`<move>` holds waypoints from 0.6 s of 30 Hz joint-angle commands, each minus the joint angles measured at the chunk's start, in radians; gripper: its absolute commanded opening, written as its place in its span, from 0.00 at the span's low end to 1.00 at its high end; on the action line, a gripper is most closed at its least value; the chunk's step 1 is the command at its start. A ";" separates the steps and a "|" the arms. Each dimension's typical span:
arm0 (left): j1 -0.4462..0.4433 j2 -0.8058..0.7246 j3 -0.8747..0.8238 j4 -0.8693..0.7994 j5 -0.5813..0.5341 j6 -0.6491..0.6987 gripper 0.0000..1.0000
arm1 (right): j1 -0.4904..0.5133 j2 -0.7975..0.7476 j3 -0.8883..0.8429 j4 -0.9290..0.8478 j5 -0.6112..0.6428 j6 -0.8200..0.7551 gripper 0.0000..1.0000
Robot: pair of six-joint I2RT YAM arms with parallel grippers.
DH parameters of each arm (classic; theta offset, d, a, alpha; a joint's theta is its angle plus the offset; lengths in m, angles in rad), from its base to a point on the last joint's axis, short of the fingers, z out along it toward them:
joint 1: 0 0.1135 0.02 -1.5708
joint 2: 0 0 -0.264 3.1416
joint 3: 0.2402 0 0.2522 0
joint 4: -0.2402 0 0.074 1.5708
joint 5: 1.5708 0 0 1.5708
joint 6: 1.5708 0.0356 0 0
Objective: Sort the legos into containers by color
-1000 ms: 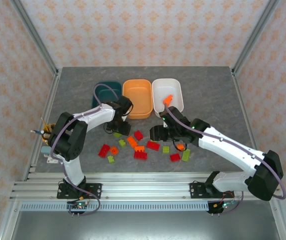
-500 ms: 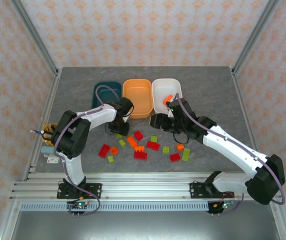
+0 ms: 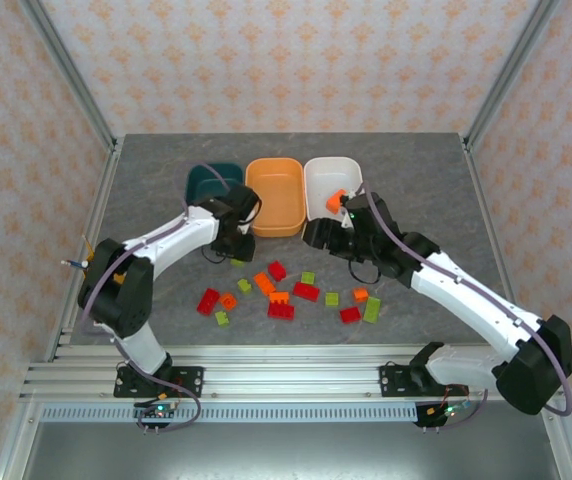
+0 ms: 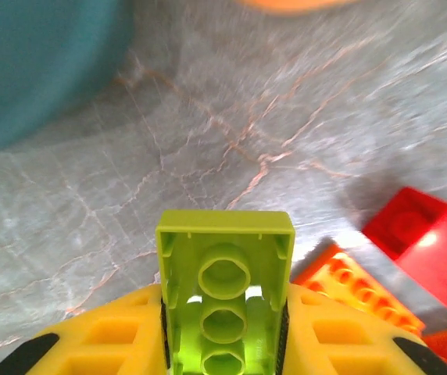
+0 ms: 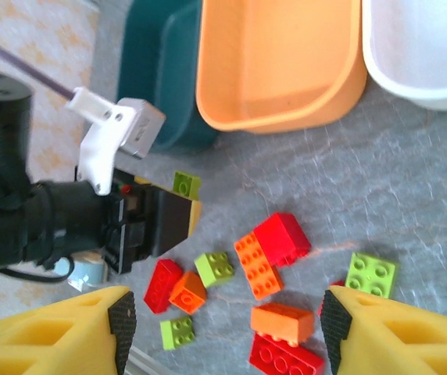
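Observation:
My left gripper (image 4: 223, 312) is shut on a lime green lego (image 4: 225, 269), held underside up just above the table. From above, that gripper (image 3: 234, 245) hovers in front of the dark teal container (image 3: 206, 180), with the orange container (image 3: 274, 190) and the white container (image 3: 344, 172) to its right. An orange lego (image 3: 334, 198) lies in the white one. My right gripper (image 3: 321, 235) is open with nothing between its fingers, above the loose red, orange and green legos (image 3: 281, 295). The right wrist view has the held green lego (image 5: 185, 185) and the scattered legos (image 5: 282, 238) on the table.
A small cup with pens (image 3: 91, 265) stands at the table's left edge. Metal frame posts rise at the back corners. The two arms are close together in front of the containers. Open grey table lies to the right and behind the tubs.
My left gripper has shut on the green lego and lifted it slightly toward the teal tub. My right gripper has risen from the pile and moved back toward the white tub, still open.

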 commanded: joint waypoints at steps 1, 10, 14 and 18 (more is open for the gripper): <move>0.006 -0.010 0.124 -0.068 0.011 -0.056 0.32 | -0.022 -0.024 0.003 0.108 0.054 0.030 0.68; 0.023 0.373 0.637 -0.177 0.001 -0.100 0.32 | -0.156 0.062 0.023 0.294 0.050 0.125 0.89; 0.041 0.559 0.846 -0.217 -0.002 -0.133 0.32 | -0.199 0.123 0.080 0.278 0.017 0.169 1.00; 0.060 0.677 0.946 -0.214 0.000 -0.157 0.33 | -0.211 0.179 0.160 0.184 -0.031 0.143 1.00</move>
